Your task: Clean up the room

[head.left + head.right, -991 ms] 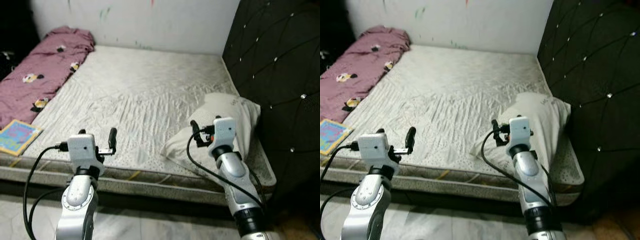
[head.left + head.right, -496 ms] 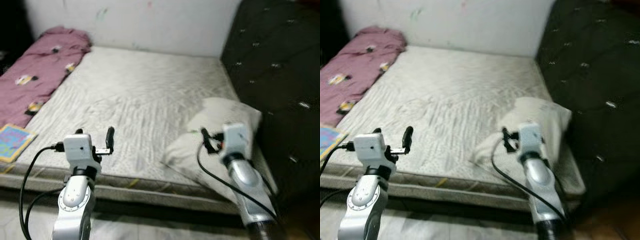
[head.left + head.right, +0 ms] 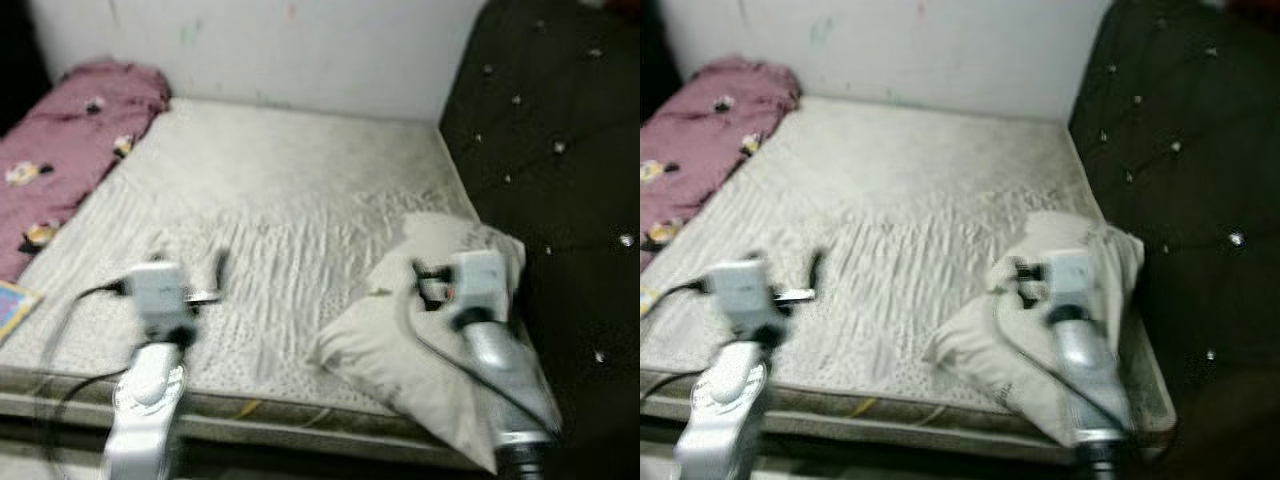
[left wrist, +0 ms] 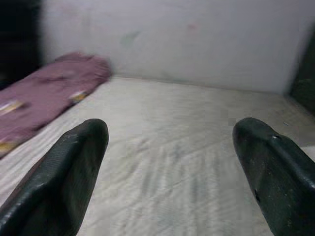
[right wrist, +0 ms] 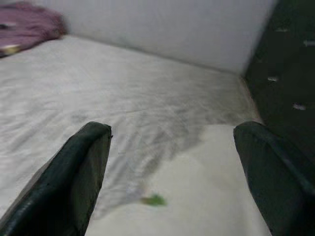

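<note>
A white pillow (image 3: 375, 350) lies crumpled at the near right corner of the bare mattress (image 3: 290, 180). My right gripper (image 3: 422, 278) hangs open just above the pillow's upper part, nothing between its fingers. The right wrist view has the pillow (image 5: 206, 187) under the open gripper (image 5: 172, 129), with a small green scrap (image 5: 155, 199) on it. My left gripper (image 3: 195, 275) is open over the mattress's near left part. The left wrist view looks between its open fingers (image 4: 78, 152) along the mattress. A pink patterned blanket (image 3: 70, 140) lies along the mattress's left side.
A dark tufted headboard (image 3: 560, 150) stands along the right side of the bed. A white wall (image 3: 280, 40) closes the far end. A colourful book (image 3: 10, 300) lies at the mattress's near left edge. The pictures are blurred.
The camera has moved closer to the bed and shifted right, blurring the picture. My right gripper now sits over the pillow. Both grippers stay open.
</note>
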You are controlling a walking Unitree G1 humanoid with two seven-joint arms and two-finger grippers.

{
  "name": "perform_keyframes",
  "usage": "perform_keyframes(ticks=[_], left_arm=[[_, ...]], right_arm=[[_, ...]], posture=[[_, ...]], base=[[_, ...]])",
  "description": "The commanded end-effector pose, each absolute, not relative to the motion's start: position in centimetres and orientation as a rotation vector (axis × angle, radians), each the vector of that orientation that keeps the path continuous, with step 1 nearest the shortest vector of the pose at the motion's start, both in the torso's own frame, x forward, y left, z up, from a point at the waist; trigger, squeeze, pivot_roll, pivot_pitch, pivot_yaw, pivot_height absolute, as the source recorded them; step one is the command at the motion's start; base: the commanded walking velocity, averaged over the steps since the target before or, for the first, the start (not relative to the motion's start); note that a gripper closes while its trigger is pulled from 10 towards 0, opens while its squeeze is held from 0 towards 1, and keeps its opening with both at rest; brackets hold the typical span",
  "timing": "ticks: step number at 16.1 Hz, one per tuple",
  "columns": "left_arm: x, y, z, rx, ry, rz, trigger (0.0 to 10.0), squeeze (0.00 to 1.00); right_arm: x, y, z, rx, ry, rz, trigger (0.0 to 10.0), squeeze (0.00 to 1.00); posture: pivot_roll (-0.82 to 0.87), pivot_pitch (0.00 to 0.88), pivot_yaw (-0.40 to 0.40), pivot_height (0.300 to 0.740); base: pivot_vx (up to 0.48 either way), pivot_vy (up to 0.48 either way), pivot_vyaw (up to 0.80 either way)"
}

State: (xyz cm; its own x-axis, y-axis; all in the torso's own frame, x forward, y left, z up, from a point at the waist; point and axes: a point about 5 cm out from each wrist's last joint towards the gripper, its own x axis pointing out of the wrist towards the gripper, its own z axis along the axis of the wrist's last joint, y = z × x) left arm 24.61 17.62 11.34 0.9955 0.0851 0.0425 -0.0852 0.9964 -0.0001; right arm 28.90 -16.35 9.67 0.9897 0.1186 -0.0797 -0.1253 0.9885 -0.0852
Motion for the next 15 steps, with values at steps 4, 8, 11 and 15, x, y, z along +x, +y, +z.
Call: perform_keyframes(ticks=[4, 8, 11, 15], left_arm=[[24.74, 17.12, 11.32, 0.005, -0.037, 0.058, 10.0, 0.0], [24.69, 16.97, 11.43, 0.015, -0.039, 0.041, 10.0, 0.0], [24.65, 16.9, 11.46, 0.006, -0.042, 0.033, 10.0, 0.0], [24.6, 16.76, 11.46, 0.001, -0.043, 0.028, 10.0, 0.0]], right_arm=[[28.82, -17.11, 9.58, -0.088, 0.095, 0.1, 10.0, 0.0], [28.99, -16.87, 9.64, -0.076, 0.09, 0.105, 10.0, 0.0], [29.06, -16.75, 9.68, -0.076, 0.089, 0.113, 10.0, 0.0], [29.14, -16.51, 10.03, -0.101, 0.06, 0.133, 10.0, 0.0]], posture=[[-0.04, 0.0, -0.045, 0.74], [-0.03, 0.0, -0.042, 0.74], [-0.03, 0.0, -0.043, 0.74], [-0.03, 0.0, -0.047, 0.74]], base=[[0.0, 0.0, -0.8], [0.0, 0.0, -0.56], [0.0, -0.244, 0.0], [0.0, -0.48, 0.0]])
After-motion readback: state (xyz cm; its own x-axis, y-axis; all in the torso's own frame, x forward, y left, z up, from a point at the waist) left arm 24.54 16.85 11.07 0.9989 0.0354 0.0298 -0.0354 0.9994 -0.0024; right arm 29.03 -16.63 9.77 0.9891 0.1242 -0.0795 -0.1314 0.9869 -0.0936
